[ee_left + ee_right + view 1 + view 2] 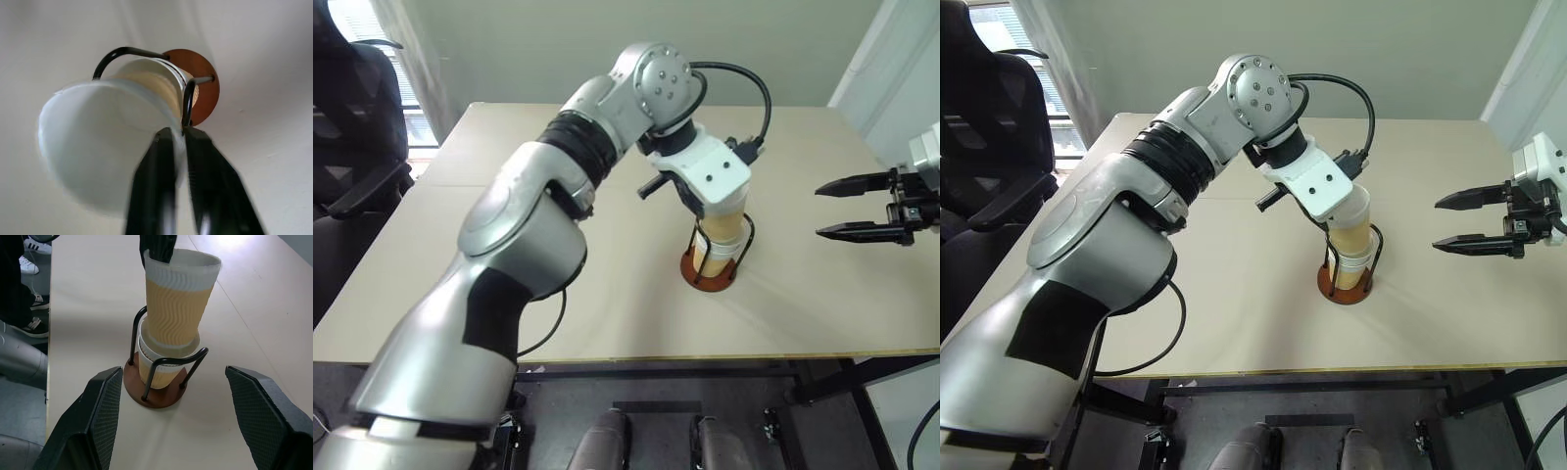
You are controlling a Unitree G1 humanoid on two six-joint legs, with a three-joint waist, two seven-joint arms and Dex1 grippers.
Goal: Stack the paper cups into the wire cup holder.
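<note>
The wire cup holder (157, 397), a rust-brown disc with two black wire loops, stands on the table right of centre. Two paper cups (149, 352) sit nested inside it. A third paper cup (177, 308), tan with a white rim, is partly pushed into them and leans a little. My left gripper (177, 133) comes down from above and is shut on this cup's rim, one finger inside and one outside. My right gripper (830, 209) hovers open to the right of the holder, apart from it, pointing toward the cups.
The holder stands on a light wooden table (607, 294), whose front edge (724, 357) is near me. A black office chair (352, 147) is beyond the table's left side. A person's shoes (34, 245) show on the floor past the table's edge.
</note>
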